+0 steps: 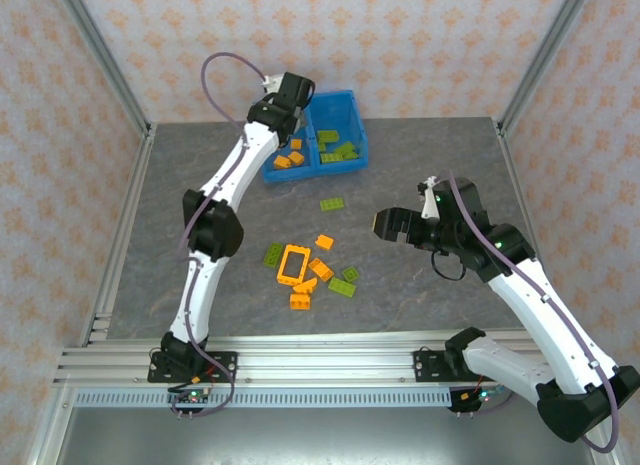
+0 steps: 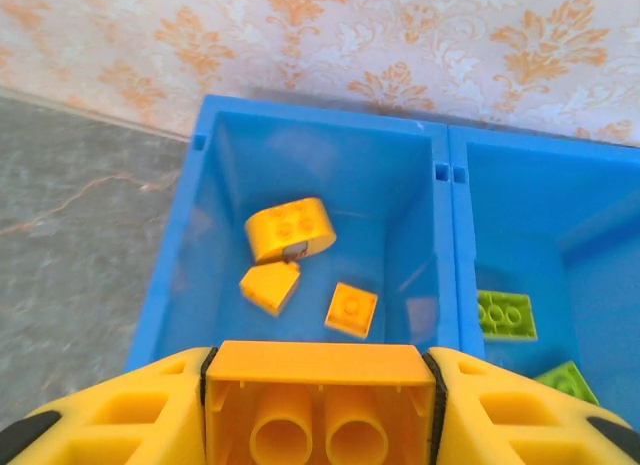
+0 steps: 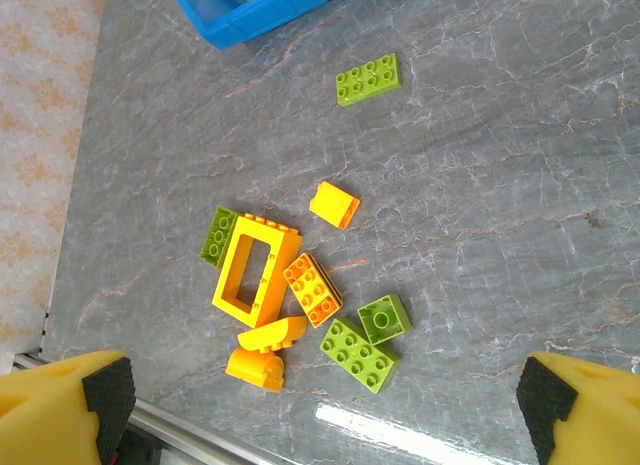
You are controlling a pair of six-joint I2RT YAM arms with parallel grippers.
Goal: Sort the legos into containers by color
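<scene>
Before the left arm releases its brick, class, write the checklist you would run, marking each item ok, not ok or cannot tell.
1. Left hand grips orange brick: ok.
2. Brick hangs over the orange compartment: ok.
3. Orange compartment holds orange pieces alone: ok.
4. Green compartment holds green alone: ok, as far as visible.
5. Right hand open, away from bin: ok.
6. Table cleared of loose bricks: not ok.

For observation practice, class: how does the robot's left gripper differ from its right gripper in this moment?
The left gripper is shut on an orange brick; the right gripper stands open and empty. The left gripper hangs above the blue bin's compartment of orange pieces; the right gripper hangs above loose legos on the table. Both have yellow fingers.
</scene>
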